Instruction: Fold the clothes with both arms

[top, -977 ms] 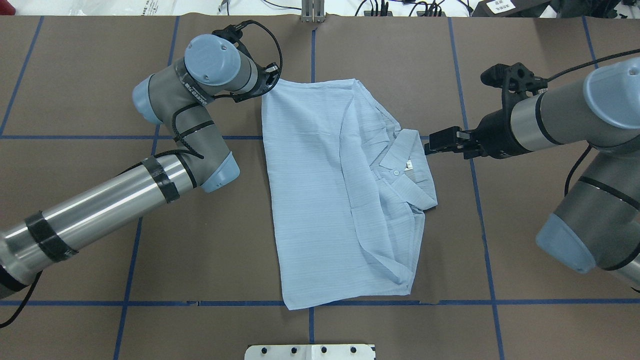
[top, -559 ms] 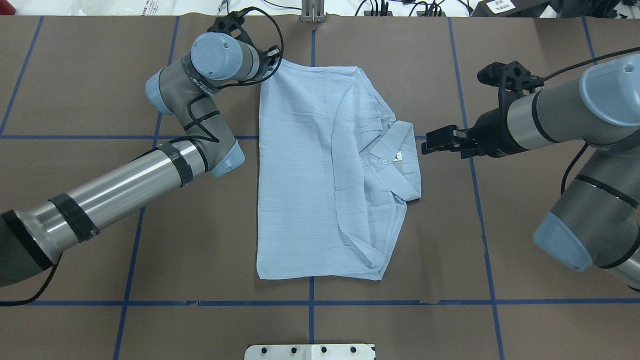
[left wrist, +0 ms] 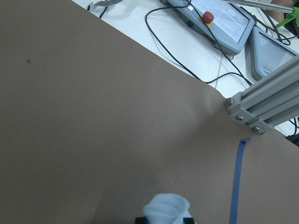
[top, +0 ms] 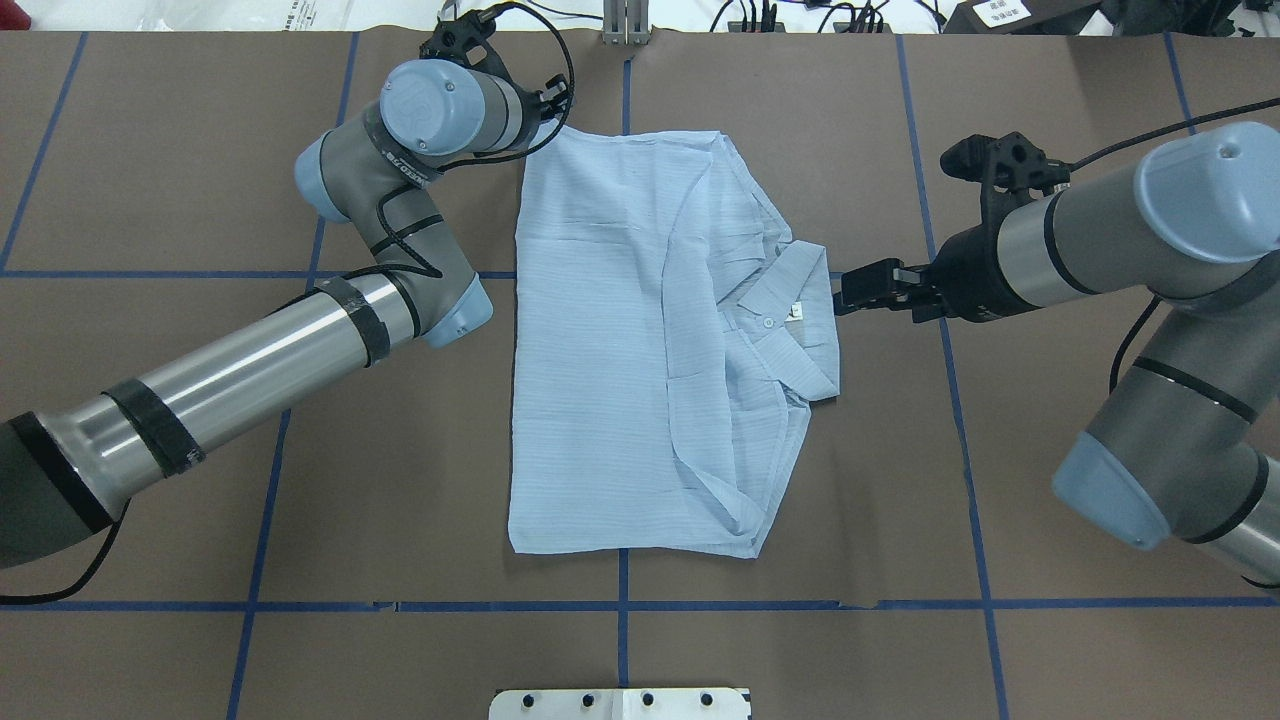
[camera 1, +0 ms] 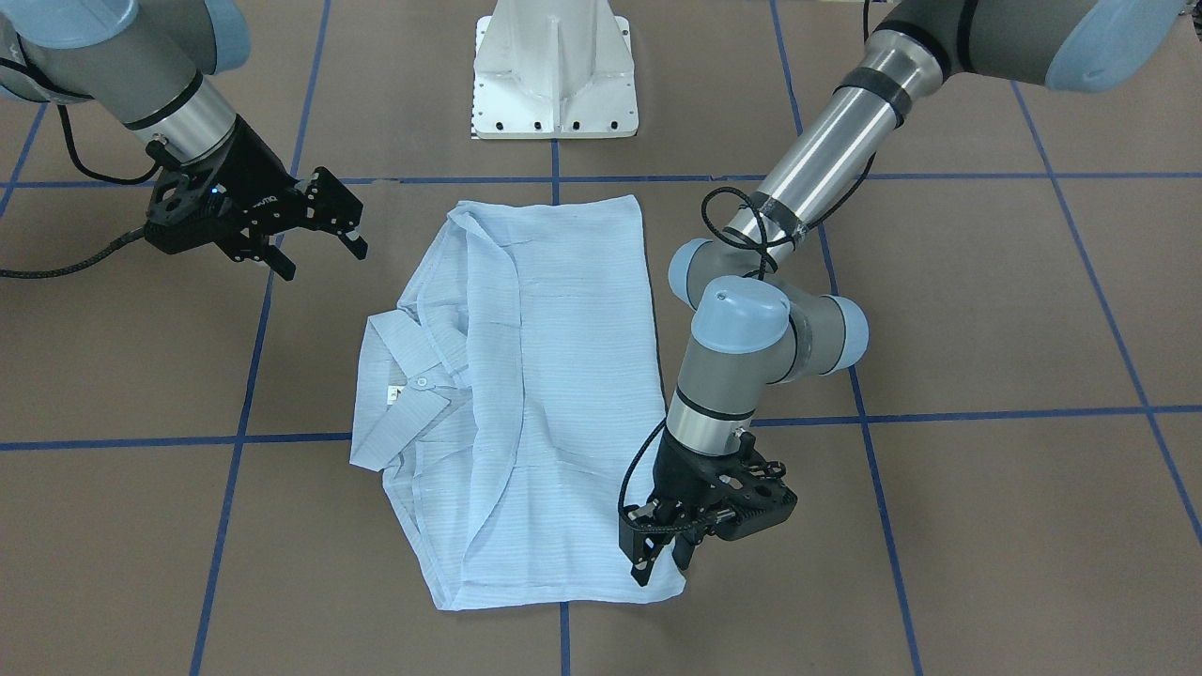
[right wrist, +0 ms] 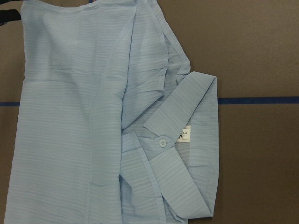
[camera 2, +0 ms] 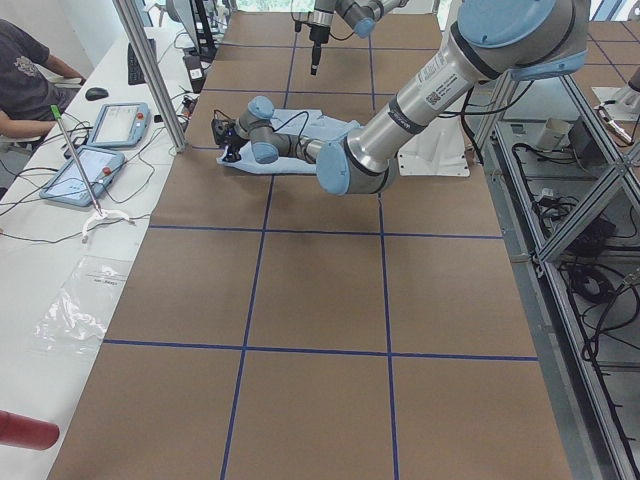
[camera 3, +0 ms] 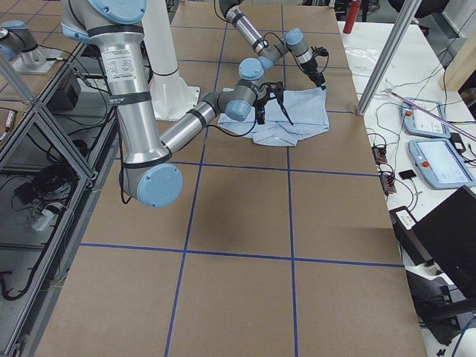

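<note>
Brown sheeting covers the worktop, which is divided into squares by blue tape lines. One light-blue striped shirt is laid flat on it, between the two sets of fingers.

Left fingers: opening at one corner of the shirt, at the end opposite the collar. A small bunch of blue cloth is seen between them in the left wrist view, with bare worktop beyond. Whether the corner is touching the surface or is just above it cannot be told.

Right fingers: spread and empty. They are held over the worktop just beside the collar, apart from the cloth. The collar, its neck tag and a white button lie directly ahead of the fingertips in the right wrist view.

Progress, as judged: the early folds appear done. No sleeve is seen lying out, and a broad layer is laid over most of the garment, so that a rough rectangle is formed. The edge on the left fingers' side is straight and smooth. The side toward the right fingers is untidy, with loose pleats bunched beside the collar and one slanted corner.

Outstanding, as judged: the cloth is to be drawn flat, the collar end is to be squared up, and at least one more fold is needed for a compact packet. The task is assessed as roughly half complete.
</note>
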`<state>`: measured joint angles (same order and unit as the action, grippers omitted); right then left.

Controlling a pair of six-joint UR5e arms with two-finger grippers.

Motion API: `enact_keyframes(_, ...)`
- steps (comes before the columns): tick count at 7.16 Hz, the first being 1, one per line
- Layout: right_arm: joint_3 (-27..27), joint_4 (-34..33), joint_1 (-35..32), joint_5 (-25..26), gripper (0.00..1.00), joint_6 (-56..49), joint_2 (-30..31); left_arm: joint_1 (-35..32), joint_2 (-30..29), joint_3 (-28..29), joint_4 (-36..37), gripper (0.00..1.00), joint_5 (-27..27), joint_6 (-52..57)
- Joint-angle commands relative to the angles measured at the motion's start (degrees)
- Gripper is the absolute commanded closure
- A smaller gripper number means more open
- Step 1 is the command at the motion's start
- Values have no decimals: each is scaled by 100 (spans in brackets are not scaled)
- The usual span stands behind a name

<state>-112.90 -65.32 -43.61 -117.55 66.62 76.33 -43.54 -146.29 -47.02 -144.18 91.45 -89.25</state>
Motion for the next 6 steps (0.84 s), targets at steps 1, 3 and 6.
enact_keyframes(1,5,-679,456,511,0,-8,-476,-146,745,-1092,170,0,511,363)
enact_keyframes(3,83,-1279,1079,1318,0,-96,-977,-199,1844,-2681,678,0,953,539)
enact_keyframes(6,487,-1352,2011,2487,1,-735,-1252,-199,2245,-4016,1761,0,1156,628)
